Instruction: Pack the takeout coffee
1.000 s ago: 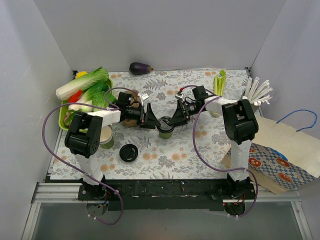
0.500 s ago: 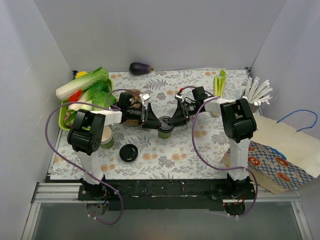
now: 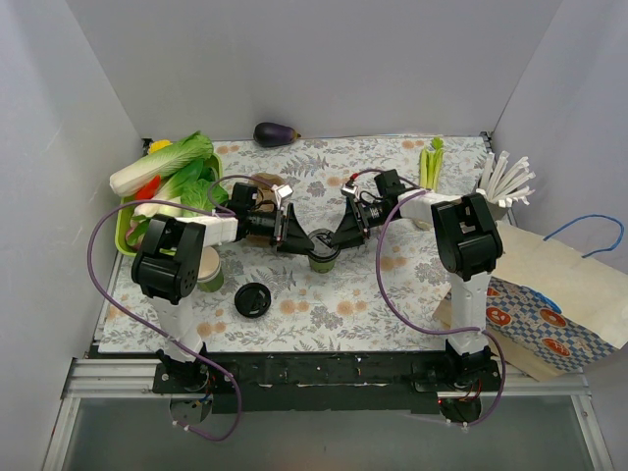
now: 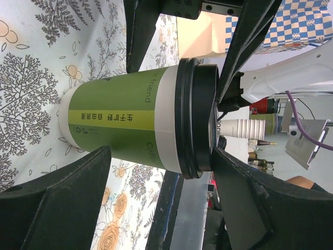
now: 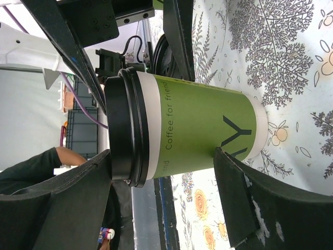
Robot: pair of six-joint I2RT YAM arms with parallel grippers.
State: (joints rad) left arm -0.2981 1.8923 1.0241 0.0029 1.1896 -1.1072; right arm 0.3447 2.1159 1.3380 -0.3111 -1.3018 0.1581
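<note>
Lid on, bag waiting: the takeout coffee [image 3: 323, 249] stood upright in the middle of the floral table [image 3: 324, 314], capped in black. Packing itself had not begun, by the look of it. The cup sat on the cloth, and the blue-checked paper bag [image 3: 549, 329], its likely destination, lay well apart beyond the table's right edge. The left gripper [image 3: 294, 235] and right gripper [image 3: 345, 233] faced each other across the cup, each with its fingers around the lidded top, the left still closing. Both wrist views showed the cup between the finger pads, which were against its lidded end. Left to do, on this evidence: finish grasping the cup, lift it, carry it to the bag and lower it in.
</note>
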